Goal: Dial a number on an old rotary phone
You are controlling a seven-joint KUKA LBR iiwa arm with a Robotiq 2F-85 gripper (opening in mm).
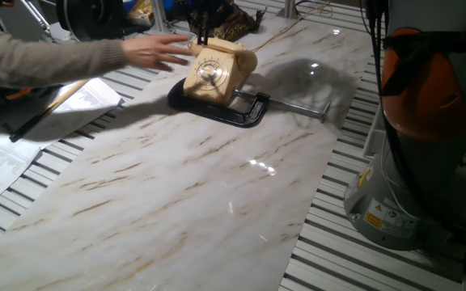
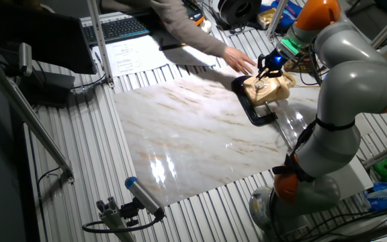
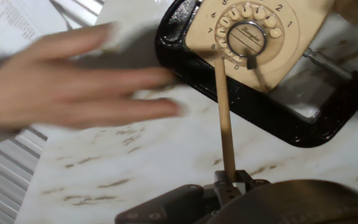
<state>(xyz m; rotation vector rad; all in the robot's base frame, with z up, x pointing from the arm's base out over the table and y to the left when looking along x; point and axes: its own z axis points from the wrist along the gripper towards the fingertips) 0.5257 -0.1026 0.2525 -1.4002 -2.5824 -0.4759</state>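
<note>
**Clerk:** Rotary phone (image 3: 263,34), cream-beige, one item. Location?

**Checker:** Ahead of the fingers, at the far end of the stick they carry. Start nearest, though: gripper (image 3: 232,183), low in the hand view, fingers narrow and closed about the near end of a thin wooden stick (image 3: 224,118). The stick runs straight out from them.

**Clerk:** Stick tip?

**Checker:** At the lower left edge of the dial (image 3: 248,31), by the printed 8; contact cannot be told. Dial is round, with a silvery centre disc and finger holes around it.

**Clerk:** Next item out.

**Checker:** Black C-clamp (image 3: 272,115), frame wrapping the phone's base; its silver screw bar (image 1: 302,107) extends to the right of the fingers. Phone and clamp lie on a marble-patterned board (image 1: 217,194).

**Clerk:** Anything left of the fingers?

**Checker:** A person's hand (image 3: 61,84), blurred, flat over the board, just beside the clamp. Sleeved arm (image 1: 47,52) follows behind it. Printed papers (image 1: 2,162) lie further left, off the board.

**Clerk:** Beyond the phone?

**Checker:** Handset (image 1: 233,50) across the phone's top. In the other fixed view, the grey and orange arm (image 2: 355,87) arches over the table's edge to the phone.
</note>
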